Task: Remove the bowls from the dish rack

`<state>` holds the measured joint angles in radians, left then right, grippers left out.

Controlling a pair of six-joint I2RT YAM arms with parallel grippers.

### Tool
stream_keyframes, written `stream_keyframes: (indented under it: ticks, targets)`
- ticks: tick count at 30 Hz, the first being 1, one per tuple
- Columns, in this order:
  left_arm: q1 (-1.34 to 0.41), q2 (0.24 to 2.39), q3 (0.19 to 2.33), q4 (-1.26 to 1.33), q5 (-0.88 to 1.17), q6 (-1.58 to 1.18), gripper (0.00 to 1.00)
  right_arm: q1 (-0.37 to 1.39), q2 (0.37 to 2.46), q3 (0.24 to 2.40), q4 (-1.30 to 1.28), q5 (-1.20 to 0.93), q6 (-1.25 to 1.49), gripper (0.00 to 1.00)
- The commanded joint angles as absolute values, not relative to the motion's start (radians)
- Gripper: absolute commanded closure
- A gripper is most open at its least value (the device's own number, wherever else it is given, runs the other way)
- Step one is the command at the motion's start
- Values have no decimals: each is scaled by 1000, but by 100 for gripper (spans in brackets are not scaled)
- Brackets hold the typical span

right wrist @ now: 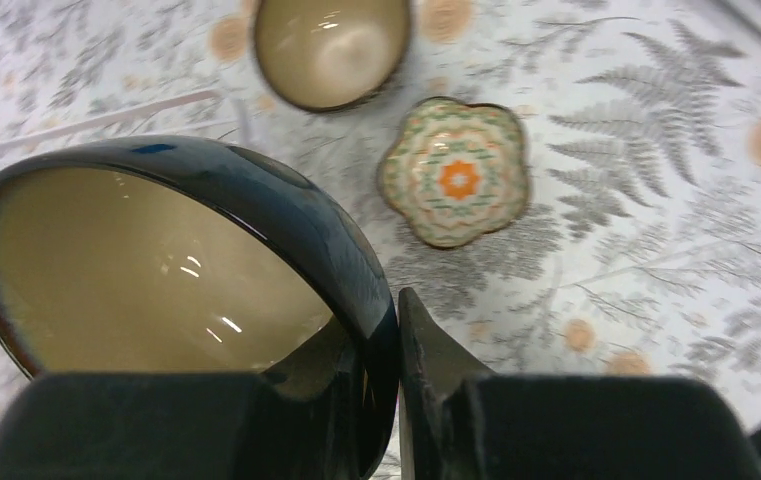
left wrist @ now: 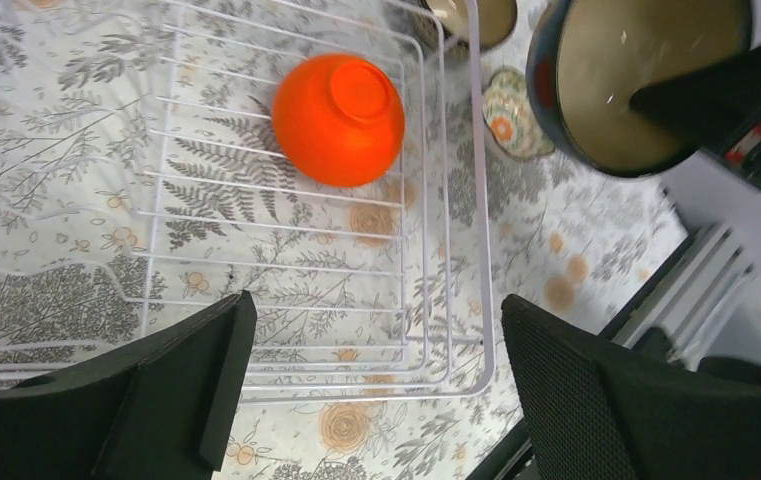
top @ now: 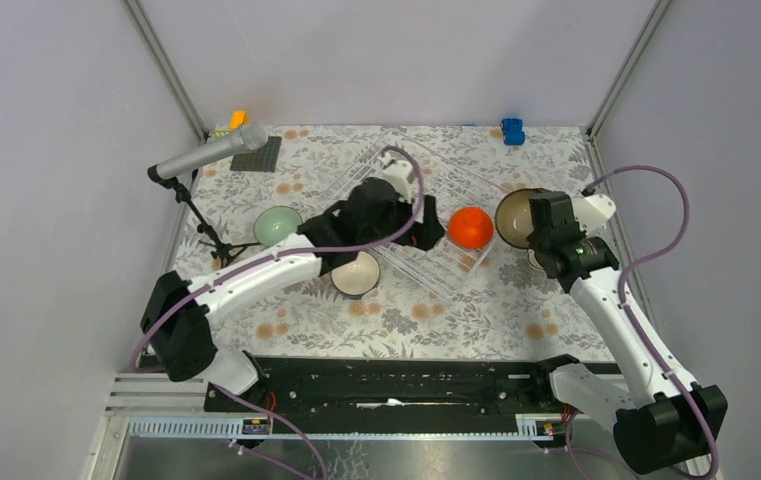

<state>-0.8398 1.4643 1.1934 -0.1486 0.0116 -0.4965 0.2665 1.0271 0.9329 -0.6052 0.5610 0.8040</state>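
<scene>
An orange bowl (top: pixel 471 228) lies upside down in the clear wire dish rack (top: pixel 443 268) at the table's middle. In the left wrist view the orange bowl (left wrist: pixel 338 120) rests on the rack's wires (left wrist: pixel 436 250). My left gripper (left wrist: pixel 376 370) hangs open above the rack's middle with nothing between its fingers. My right gripper (right wrist: pixel 396 340) is shut on the rim of a dark bowl (right wrist: pixel 156 270) with a tan inside, held tilted just right of the rack (top: pixel 516 215). On the table stand a pale green bowl (top: pixel 278 225), a cream bowl (top: pixel 356 273), a patterned bowl (right wrist: pixel 454 170) and a brown bowl (right wrist: pixel 331 50).
A microphone on a stand (top: pixel 211 155) leans over the table's left side, next to a dark grey plate (top: pixel 256 155). A blue toy block (top: pixel 512 130) sits at the back right and a yellow block (top: pixel 239 118) at the back left. Walls close in on both sides.
</scene>
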Motion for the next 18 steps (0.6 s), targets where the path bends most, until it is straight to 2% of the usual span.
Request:
stream_keyframes:
  ticks: [1,3,6,9,16,18]
  targets:
    - [-961,1539,1322,-234,-96,-293,3,263,946,967,-704,808,969,100]
    - [-1004,1587,1382,-267,-116,-266,4,254,910,951,-720,853,977,100]
    - [-1038,1650,1424,-288,-97,-251,15,226,856,944,-765,927,993,100]
    - [-1063,1697,1441,-288,-65,-243,21,194,814,938,-770,960,968,100]
    - [-1127,1837,1538,-317,-49,-202,27,175,783,910,-778,929,987,100]
    - [-1129,1874,1576,-346,-55,-191,32,175,756,881,-743,886,982,100]
